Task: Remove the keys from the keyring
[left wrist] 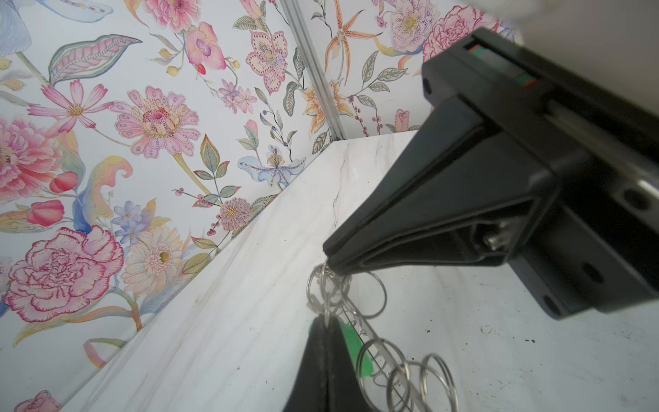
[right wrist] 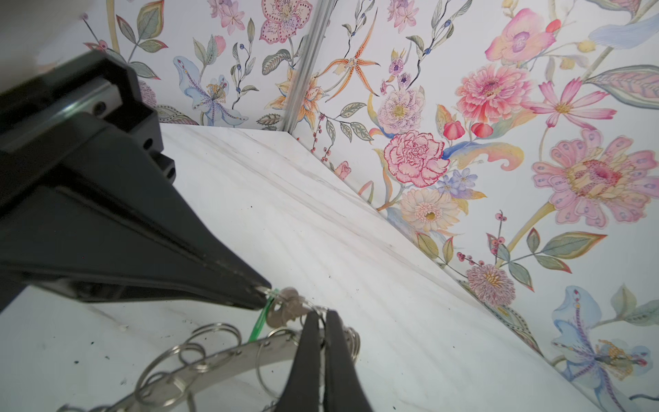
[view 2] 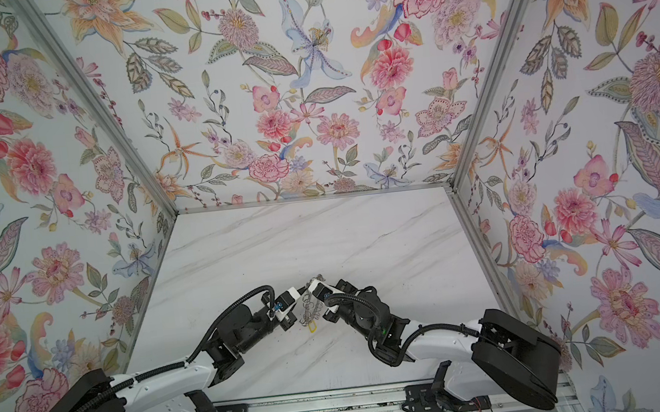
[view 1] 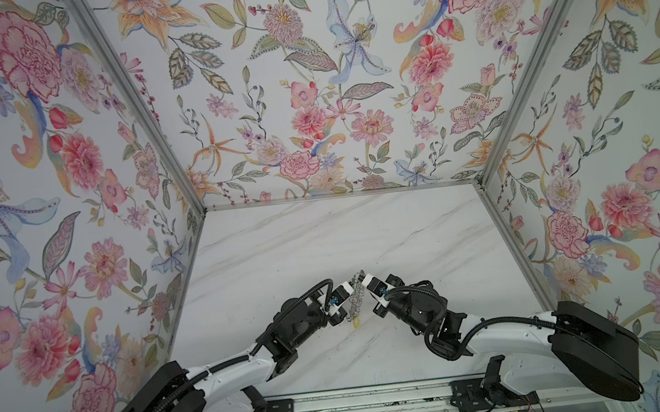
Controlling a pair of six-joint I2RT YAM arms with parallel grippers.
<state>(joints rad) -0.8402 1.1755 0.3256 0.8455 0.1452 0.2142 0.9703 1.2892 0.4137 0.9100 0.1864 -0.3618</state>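
The keyring (view 1: 357, 301) hung edge-on between the two arms, near the middle of the tabletop (view 1: 323, 241) and a little toward 6 o'clock in both top views. Its grey rim ran from 12 o'clock down to 6 o'clock, fringed with wire loops. At its 6 o'clock end dangled the yellow-tagged key (view 1: 356, 322), and I could not tell whether that tag touched the marble beneath it. The green-tagged key (right wrist: 285, 303) sat at the 12 o'clock end, its silvery blade just beside the rim and its green tag showing edge-on below it in the right wrist view. The left gripper (right wrist: 265, 290) reached in from 8 o'clock with its jaws pressed together, pinching that key where the green tag joins it. The right gripper (left wrist: 330, 260) came in from 4 o'clock, also clamped tight, its tips closed on the small wire loops at the keyring's rim, just beside the other gripper's hold. So both grippers met at the ring's far end, nearly tip to tip, while the rest of the ring and its empty loops hung free. Floral papered walls (view 1: 308, 92) enclosed the tabletop at 9, 12 and 3 o'clock.
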